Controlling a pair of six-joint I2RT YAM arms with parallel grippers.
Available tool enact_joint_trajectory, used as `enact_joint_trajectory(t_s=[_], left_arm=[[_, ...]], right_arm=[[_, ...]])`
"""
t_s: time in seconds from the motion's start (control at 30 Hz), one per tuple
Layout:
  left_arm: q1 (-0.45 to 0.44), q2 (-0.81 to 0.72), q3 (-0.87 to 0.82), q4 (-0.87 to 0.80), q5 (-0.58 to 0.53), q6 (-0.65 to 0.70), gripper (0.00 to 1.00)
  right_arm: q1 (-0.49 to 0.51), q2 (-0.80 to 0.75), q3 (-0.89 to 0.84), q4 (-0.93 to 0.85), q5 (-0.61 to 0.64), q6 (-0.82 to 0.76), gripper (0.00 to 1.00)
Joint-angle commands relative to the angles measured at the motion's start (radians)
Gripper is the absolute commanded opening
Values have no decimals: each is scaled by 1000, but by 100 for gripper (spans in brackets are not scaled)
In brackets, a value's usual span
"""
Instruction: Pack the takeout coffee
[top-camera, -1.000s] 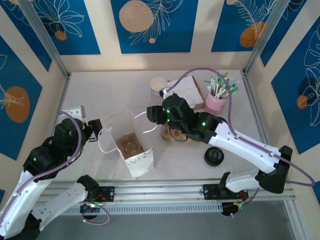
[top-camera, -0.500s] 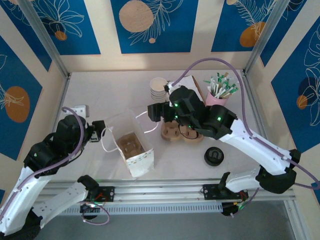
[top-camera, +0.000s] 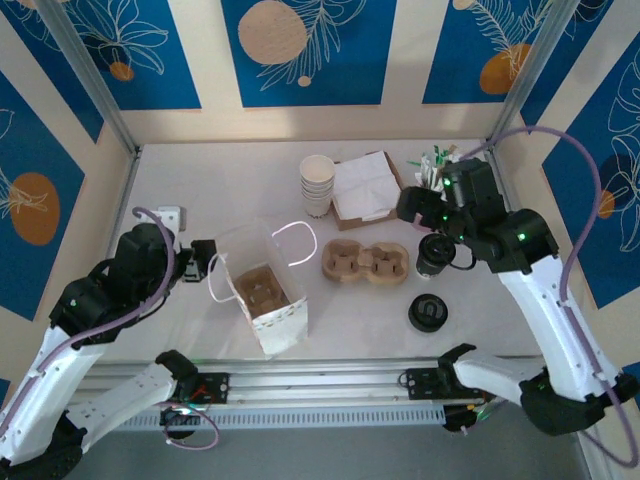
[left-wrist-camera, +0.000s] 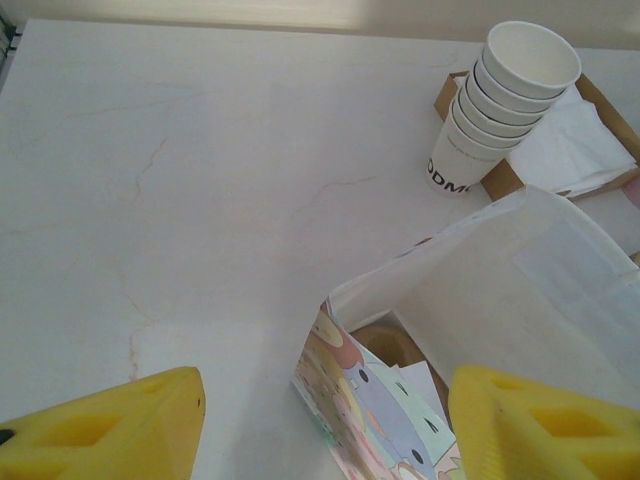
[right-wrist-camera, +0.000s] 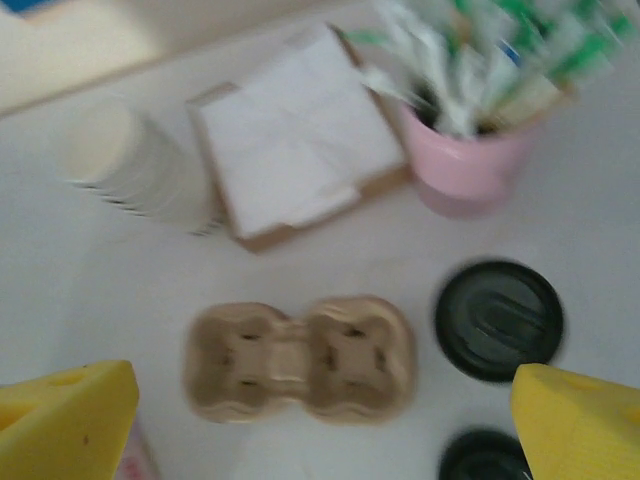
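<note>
The paper bag stands open on the worktop, left of centre and near the front edge, with a brown cardboard insert sitting in its bottom. The left tool sits just left of the bag with its yellow fingers set apart. In the left wrist view the bag's printed corner lies between them, and neither finger touches it or holds anything.

Just right of the bag, a two-cup carrier lies flat and empty on the worktop. Farther back, a stack of paper cups stands beside a shallow tray of white napkins. A pink cup of sachets stands at the far right.

The right tool hangs above the right side of the worktop, fingers spread very wide with nothing between them. Below it, one black lid lies right of the carrier and a second lid lies nearer the front.
</note>
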Motion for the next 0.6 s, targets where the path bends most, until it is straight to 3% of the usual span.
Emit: enact_joint_trajectory(t_s=[0.0, 0.13, 0.37, 0.57], left_arm=[[10, 3, 10, -22, 14, 38, 67], [10, -1, 10, -28, 11, 50, 70], [10, -10, 12, -30, 16, 57, 71], [11, -9, 29, -60, 3, 63, 73]], right_arm=[[-168, -2, -144, 11, -207, -3, 97], [-279, 24, -263, 82, -238, -16, 100], [-315, 120, -331, 188, -187, -36, 93], [-333, 211, -326, 227, -140, -53, 94]])
